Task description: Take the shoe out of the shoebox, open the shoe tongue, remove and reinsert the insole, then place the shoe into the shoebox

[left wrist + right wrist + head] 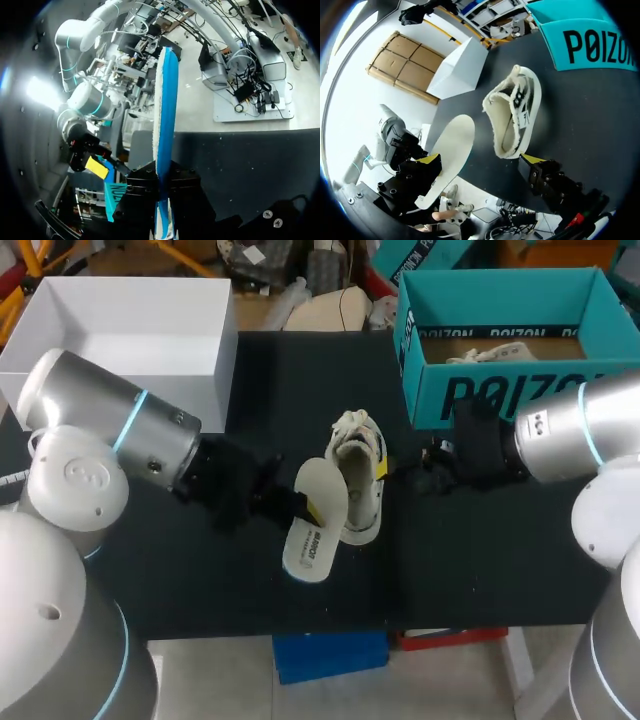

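Looks like reinsert time: left tool is clamped on the insole just left of the shoe on the bench, right tool sits wide open and empty beside it, so next probably means feeding the insole into the shoe's opening.

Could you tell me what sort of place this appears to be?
Probably a robotics lab bench: the left arm and right arm flank a black table, the left gripper holding an insole beside a shoe, a teal shoebox behind.
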Robot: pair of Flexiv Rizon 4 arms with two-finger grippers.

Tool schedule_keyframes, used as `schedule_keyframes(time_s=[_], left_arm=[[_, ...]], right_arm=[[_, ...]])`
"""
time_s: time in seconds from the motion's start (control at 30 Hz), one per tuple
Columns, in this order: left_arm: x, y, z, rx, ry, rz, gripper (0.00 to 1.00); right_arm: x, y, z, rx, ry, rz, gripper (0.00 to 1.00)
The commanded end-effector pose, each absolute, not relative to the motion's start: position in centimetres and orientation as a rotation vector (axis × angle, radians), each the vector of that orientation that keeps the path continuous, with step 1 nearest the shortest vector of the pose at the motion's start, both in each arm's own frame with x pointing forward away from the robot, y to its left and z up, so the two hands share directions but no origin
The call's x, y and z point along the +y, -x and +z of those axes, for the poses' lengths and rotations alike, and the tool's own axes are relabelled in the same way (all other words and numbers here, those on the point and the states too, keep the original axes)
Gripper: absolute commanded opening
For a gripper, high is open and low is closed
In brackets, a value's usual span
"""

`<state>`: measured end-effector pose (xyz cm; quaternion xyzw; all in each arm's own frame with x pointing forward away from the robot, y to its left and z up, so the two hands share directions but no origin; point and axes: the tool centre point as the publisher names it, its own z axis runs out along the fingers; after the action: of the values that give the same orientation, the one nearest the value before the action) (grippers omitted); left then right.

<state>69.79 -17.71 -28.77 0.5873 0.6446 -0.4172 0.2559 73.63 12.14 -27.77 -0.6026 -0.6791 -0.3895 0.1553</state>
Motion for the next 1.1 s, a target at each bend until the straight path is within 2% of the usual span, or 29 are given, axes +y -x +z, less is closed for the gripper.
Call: schedule_keyframes(time_s=[0.03, 0.57, 0.7, 1.1], left_arm=[[-17.7, -69.3, -28.6, 1.787, -1.626, -1.113, 0.0], [-18.1, -68.9, -29.5, 1.84, -1.632, -1.183, 0.0], [-18.2, -68.7, -29.8, 1.857, -1.64, -1.283, 0.0], [-19.8, -69.9, -31.6, 1.876, -1.825, -1.211, 0.0]], right_arm=[[11.1, -71.5, -27.0, -1.984, 1.756, -1.103, 1.0], [8.5, -68.1, -26.4, -2.15, 1.875, -0.97, 1.0], [8.5, -68.1, -26.4, -2.15, 1.875, -0.97, 1.0], [8.5, -68.1, -26.4, -2.15, 1.875, -0.97, 1.0]])
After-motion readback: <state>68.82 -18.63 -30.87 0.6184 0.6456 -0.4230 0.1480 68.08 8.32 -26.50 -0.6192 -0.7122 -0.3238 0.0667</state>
